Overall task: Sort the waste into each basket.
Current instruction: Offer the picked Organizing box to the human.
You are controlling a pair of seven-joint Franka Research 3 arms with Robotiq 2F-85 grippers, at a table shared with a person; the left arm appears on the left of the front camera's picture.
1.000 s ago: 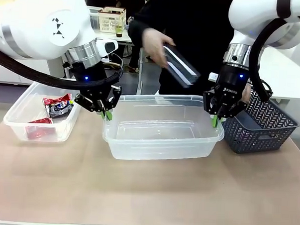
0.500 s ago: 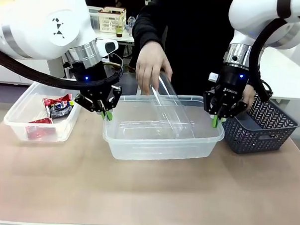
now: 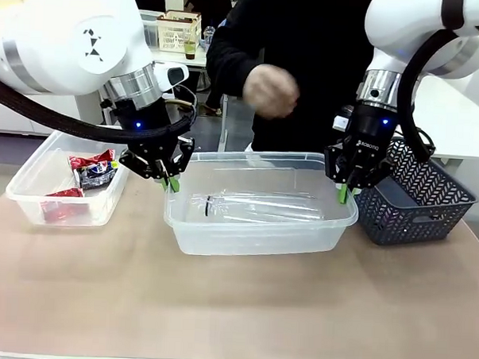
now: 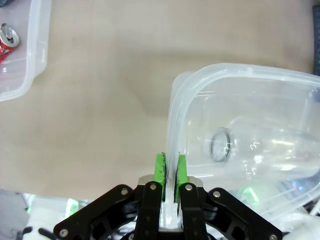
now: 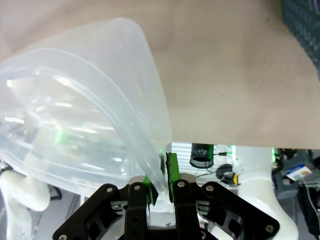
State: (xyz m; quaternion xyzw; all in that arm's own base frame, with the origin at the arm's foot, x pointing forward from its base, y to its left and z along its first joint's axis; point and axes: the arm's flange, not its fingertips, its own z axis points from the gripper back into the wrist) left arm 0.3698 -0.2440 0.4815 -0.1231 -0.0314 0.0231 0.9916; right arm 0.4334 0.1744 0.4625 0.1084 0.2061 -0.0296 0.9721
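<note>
Bare table in front; tub and lattice basket behind.

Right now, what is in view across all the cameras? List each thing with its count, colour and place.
Large clear plastic tub: 1, colourless, table centre, rim pinched at both ends.
Clear plastic bottle: 1, transparent, lying inside large tub.
Smaller clear plastic tub: 1, colourless, table's left.
Crushed cans and wrappers: several, red, blue, silver, inside smaller tub.
Dark grey lattice basket: 1, table's right.
Person's hand: 1, raised above large tub.
Left gripper: shut on large tub's rim.
Right gripper: shut on large tub's rim.
</note>
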